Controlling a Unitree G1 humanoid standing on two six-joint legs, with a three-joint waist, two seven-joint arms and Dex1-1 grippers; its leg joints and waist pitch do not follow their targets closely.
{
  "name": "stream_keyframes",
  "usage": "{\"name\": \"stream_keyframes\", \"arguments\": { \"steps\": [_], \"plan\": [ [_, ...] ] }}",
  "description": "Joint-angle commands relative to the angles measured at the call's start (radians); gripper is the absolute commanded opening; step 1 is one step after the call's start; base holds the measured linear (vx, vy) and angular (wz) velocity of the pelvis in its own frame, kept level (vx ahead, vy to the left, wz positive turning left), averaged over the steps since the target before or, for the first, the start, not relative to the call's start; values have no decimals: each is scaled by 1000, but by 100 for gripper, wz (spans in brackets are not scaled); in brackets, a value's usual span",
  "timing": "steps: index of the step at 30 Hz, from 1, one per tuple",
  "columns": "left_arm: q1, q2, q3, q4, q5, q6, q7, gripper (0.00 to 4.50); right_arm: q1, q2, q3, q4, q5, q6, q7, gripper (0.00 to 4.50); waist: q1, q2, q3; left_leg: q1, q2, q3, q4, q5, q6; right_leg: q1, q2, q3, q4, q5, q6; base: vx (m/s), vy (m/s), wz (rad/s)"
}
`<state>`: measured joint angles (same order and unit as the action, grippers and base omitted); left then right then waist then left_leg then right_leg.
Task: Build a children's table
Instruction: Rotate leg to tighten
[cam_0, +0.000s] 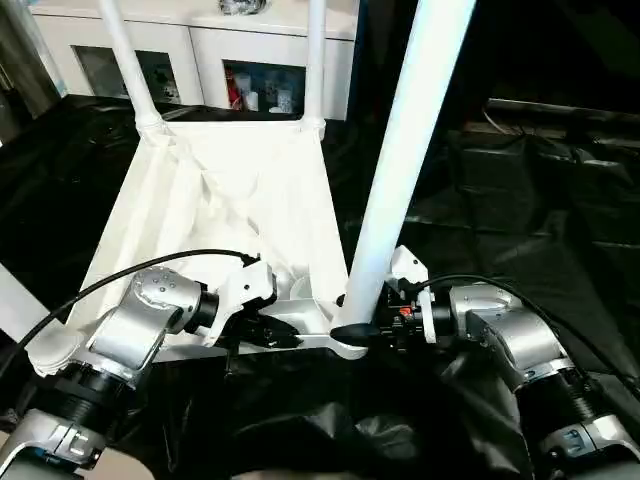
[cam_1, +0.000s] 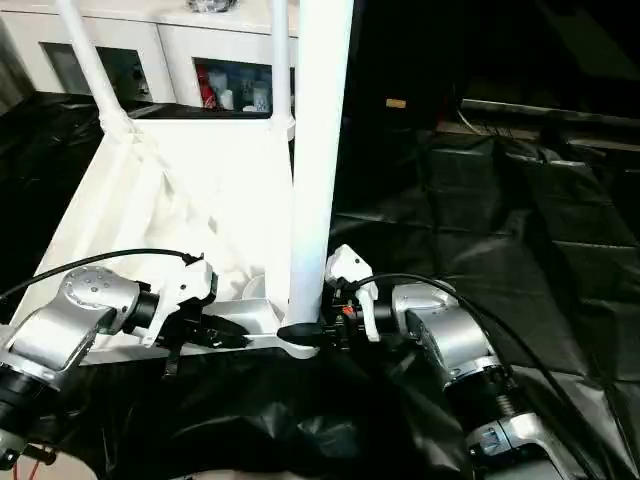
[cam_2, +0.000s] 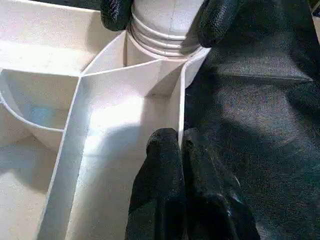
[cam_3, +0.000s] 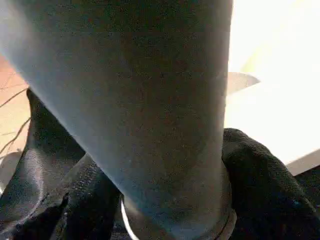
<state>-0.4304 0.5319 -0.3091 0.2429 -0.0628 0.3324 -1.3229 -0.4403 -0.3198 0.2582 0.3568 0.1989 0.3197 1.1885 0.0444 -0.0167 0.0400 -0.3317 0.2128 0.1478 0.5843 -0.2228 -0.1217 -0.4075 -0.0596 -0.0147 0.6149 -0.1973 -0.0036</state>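
Note:
The white tabletop (cam_0: 230, 190) lies upside down on black cloth, ribbed underside up. Two legs (cam_0: 125, 50) (cam_0: 316, 50) stand upright in its far corners. A third leg (cam_0: 400, 160) stands in the near right corner socket, its ribbed base (cam_2: 160, 30) seated there. My right gripper (cam_0: 360, 328) is closed around that base, with one finger (cam_2: 117, 12) on each side of it. Just left of the socket, my left gripper (cam_2: 181, 145) is shut on the tabletop's thin rim wall (cam_2: 182, 100).
A white cabinet (cam_0: 200, 50) with glass doors stands behind the tabletop. Crinkled black cloth (cam_0: 520, 200) covers the surface all around. Another white tube (cam_0: 12, 300) shows at the left edge. Cables run from both forearms.

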Motion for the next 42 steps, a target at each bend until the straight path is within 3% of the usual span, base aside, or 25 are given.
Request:
{"name": "stream_keyframes", "arguments": {
  "steps": [1,2,4,8,11,15,16,20,26,28,31,35,37,42],
  "plan": [
    [-14,-49,-9,28,10,24,61,0,10,48,-11,30,-18,-13,-99,261,-2,17,-49,-9,2,23,-67,-102,31,59,-46,24,-57,-6,-278,0,0,0],
    [-24,-77,1,41,10,34,102,0,10,73,-28,52,-35,-29,-173,261,-3,15,-49,-9,0,23,-66,-111,24,59,-45,24,-59,-24,-276,0,0,0],
    [-38,-120,12,61,15,51,171,0,8,122,-57,95,-60,-47,-307,259,-7,17,-45,-7,-1,20,-72,-169,-3,57,-47,24,-70,-156,-247,0,0,0],
    [-70,-202,26,90,32,87,302,0,6,232,-117,140,-60,-31,-528,257,-21,17,-44,-12,-3,16,-75,-198,-21,56,-44,26,-79,-245,-201,0,0,0],
    [-100,-278,50,120,54,115,434,0,-7,308,-156,184,-60,-11,-677,256,-21,1,-42,-9,-4,16,-75,-207,-20,48,-45,26,-88,-311,-182,0,0,0],
    [-111,-334,60,123,61,145,499,0,-17,348,-137,215,-93,-63,-713,256,-16,0,-43,-14,-3,15,-76,-202,-9,46,-46,26,-87,-311,-168,0,0,0],
    [-110,-341,53,119,61,142,497,0,-21,354,-133,221,-98,-76,-715,312,-13,0,-44,-16,-3,16,-77,-193,-2,46,-46,27,-87,-292,-168,0,0,0],
    [-105,-339,28,109,63,135,470,0,-37,365,-151,215,-63,-65,-673,343,-13,4,-45,-18,-3,15,-77,-169,4,50,-45,26,-81,-222,-181,0,0,0],
    [-86,-266,2,73,54,94,357,0,-31,264,-115,145,-29,-44,-469,401,-12,1,-51,-21,-3,15,-72,-132,30,60,-44,24,-71,-118,-211,0,0,0],
    [-78,-228,-7,59,44,78,291,0,-13,201,-86,95,-13,-23,-348,401,-9,4,-51,-20,-2,17,-69,-94,49,61,-44,24,-65,-47,-232,0,0,0],
    [-70,-191,-21,53,40,48,228,0,-1,147,-68,58,0,1,-259,401,-6,5,-50,-18,-1,20,-68,-84,61,60,-44,23,-62,-11,-252,0,0,0],
    [-59,-139,-46,46,37,17,146,0,31,50,-47,-35,62,81,-88,401,5,9,-50,-12,3,21,-68,-95,66,59,-45,23,-61,-12,-261,0,0,0],
    [-55,-119,-61,45,36,7,111,0,39,18,-40,-55,71,98,-38,401,13,7,-51,-10,3,22,-67,-86,69,58,-45,23,-59,-1,-266,0,0,0],
    [-53,-90,-70,43,25,-13,41,0,42,-31,-30,-64,73,116,27,387,17,5,-49,-12,3,22,-69,-111,51,59,-48,24,-63,-53,-258,0,0,0]
  ]
}}
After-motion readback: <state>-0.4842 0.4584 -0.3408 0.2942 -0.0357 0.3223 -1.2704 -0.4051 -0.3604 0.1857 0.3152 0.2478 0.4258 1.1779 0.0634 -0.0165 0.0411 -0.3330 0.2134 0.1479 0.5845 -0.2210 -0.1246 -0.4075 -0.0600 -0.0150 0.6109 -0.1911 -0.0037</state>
